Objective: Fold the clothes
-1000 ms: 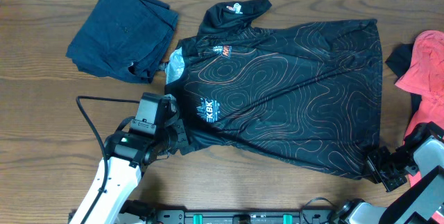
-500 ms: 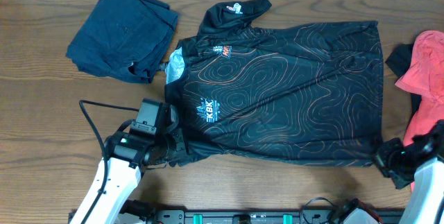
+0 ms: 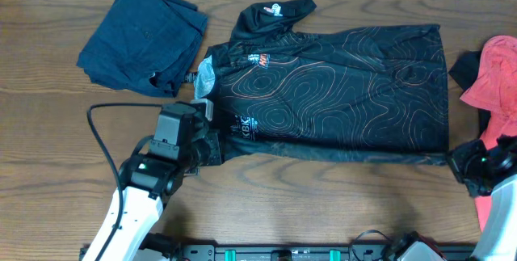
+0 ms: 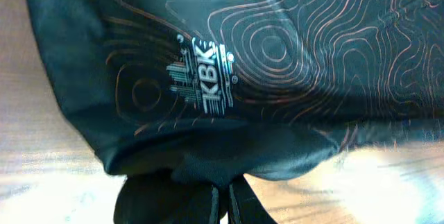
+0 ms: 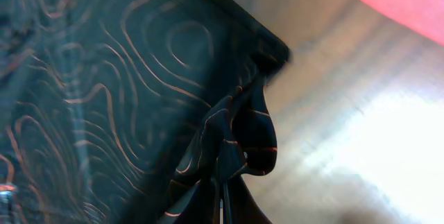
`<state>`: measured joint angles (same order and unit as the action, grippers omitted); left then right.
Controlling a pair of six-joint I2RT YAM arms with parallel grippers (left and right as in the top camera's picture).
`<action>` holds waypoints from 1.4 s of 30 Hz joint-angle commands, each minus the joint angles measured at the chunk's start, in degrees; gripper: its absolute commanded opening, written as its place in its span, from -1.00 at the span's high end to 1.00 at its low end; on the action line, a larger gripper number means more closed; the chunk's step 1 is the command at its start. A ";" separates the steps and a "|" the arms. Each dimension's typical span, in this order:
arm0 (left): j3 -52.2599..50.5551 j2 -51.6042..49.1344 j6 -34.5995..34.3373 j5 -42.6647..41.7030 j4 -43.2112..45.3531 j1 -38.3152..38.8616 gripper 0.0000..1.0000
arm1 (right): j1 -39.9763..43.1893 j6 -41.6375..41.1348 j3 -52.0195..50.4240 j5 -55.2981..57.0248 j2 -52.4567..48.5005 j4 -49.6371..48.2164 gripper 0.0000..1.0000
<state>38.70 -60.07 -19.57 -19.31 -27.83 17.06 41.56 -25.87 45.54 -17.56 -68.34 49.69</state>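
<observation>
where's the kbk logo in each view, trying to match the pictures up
overhead: KBK logo sits left of centre, on the near-left part of the black jersey.
left wrist: KBK logo is near the middle of the frame, turned sideways.
right wrist: not in it; only a bunched jersey corner shows.
shared landmark: the jersey's orange contour lines, visible in all three views.

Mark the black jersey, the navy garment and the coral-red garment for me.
black jersey [image 3: 339, 99]: overhead view, middle of the contour-lined body.
navy garment [image 3: 141, 35]: overhead view, centre of the fabric.
coral-red garment [image 3: 499, 75]: overhead view, its upper part.
</observation>
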 commanded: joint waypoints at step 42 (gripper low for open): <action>0.42 -16.59 9.92 7.89 10.67 0.17 -0.11 | -6.93 -13.14 0.52 -1.70 -15.96 -25.24 0.98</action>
<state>38.70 -75.77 -10.24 -12.58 -16.08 17.10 35.11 -38.41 45.54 -20.36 -84.01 24.49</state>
